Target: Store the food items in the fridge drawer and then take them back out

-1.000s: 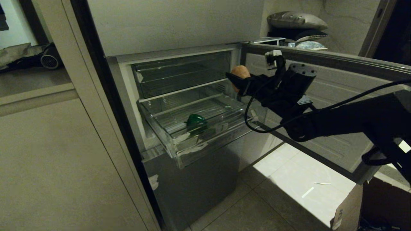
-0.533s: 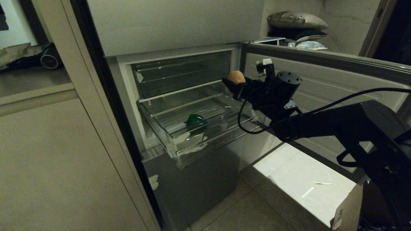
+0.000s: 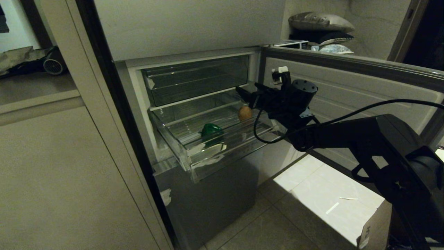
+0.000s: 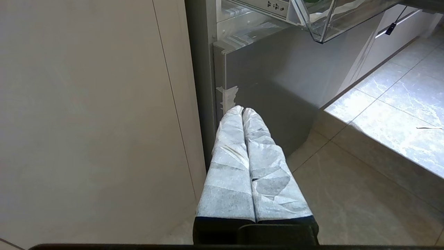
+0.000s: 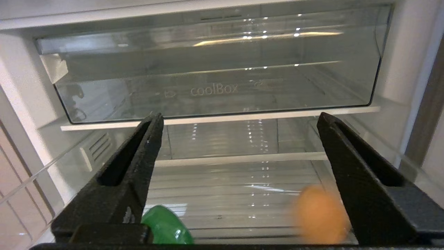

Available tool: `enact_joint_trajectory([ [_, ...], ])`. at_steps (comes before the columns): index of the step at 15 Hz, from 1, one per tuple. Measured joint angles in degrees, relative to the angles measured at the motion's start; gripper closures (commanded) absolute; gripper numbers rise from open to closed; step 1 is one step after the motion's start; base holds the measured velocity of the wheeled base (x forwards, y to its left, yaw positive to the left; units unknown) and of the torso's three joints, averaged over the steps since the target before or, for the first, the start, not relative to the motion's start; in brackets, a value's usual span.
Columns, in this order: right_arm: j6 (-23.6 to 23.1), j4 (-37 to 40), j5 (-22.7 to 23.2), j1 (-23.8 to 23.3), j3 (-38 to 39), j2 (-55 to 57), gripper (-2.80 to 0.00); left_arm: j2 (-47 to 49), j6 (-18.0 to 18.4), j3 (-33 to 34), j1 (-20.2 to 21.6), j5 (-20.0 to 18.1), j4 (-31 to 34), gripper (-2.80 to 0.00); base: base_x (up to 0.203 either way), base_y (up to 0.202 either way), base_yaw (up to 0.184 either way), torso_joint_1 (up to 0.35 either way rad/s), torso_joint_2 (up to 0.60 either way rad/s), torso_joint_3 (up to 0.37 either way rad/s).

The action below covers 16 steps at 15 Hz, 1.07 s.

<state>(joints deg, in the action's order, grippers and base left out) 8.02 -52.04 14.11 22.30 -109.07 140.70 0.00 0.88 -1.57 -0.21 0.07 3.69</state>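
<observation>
The fridge drawer (image 3: 208,156), a clear bin with white tape scraps on its front, stands pulled out. A glossy green food item (image 3: 211,130) lies near its front left. An orange-brown food item (image 3: 245,113) is low inside the drawer's right side, blurred in the right wrist view (image 5: 321,215) and free of the fingers. My right gripper (image 3: 248,91) hangs open above the drawer's right rear, jaws wide with nothing between them (image 5: 239,118). The green item (image 5: 166,227) shows beneath one finger. My left gripper (image 4: 242,110) is parked low by the fridge's lower front, shut and empty.
A clear box marked coolBox (image 5: 215,90) sits closed above the drawer. The open fridge door (image 3: 347,90) stands behind my right arm. A beige cabinet panel (image 3: 69,173) flanks the fridge's left. A cardboard box (image 3: 374,229) is on the tiled floor at lower right.
My right gripper moved down and in over the drawer and opened. The orange-brown item left its fingers and dropped into the drawer. The left arm stayed still.
</observation>
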Motion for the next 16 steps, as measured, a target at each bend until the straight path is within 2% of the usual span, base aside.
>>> enact_joint_trajectory([
  [1, 0.0, 0.0, -1.1, 0.0, 0.3, -0.1, -1.94, 0.0, 0.0, 0.0, 0.0, 0.0, 0.0, 0.0, 0.0, 0.0, 0.0, 0.0, 0.0, 0.0],
  [2, 0.0, -0.1, -2.5, 0.0, 0.7, -0.5, 0.0, 0.0, 0.0, 0.0, 0.0, 0.0, 0.0, 0.0, 0.0, 0.0, 0.0, 0.0, 0.0, 0.0],
  [4, 0.0, -0.3, -5.6, 0.1, 4.1, -2.4, 0.0, 0.0, 0.0, 0.0, 0.0, 0.0, 0.0, 0.0, 0.0, 0.0, 0.0, 0.0, 0.0, 0.0],
  [6, -0.1, -0.2, -6.8, 0.2, 11.5, -6.2, 0.0, 0.0, 0.0, 0.0, 0.0, 0.0, 0.0, 0.0, 0.0, 0.0, 0.0, 0.0, 0.0, 0.0],
  [13, 0.2, 0.6, -7.1, 0.0, 41.5, -25.6, 0.0, 0.0, 0.0, 0.0, 0.0, 0.0, 0.0, 0.0, 0.0, 0.0, 0.0, 0.0, 0.0, 0.0],
  [16, 0.3, 0.5, -6.2, 0.0, 51.3, -31.4, 0.0, 0.0, 0.0, 0.0, 0.0, 0.0, 0.0, 0.0, 0.0, 0.0, 0.0, 0.0, 0.0, 0.0],
])
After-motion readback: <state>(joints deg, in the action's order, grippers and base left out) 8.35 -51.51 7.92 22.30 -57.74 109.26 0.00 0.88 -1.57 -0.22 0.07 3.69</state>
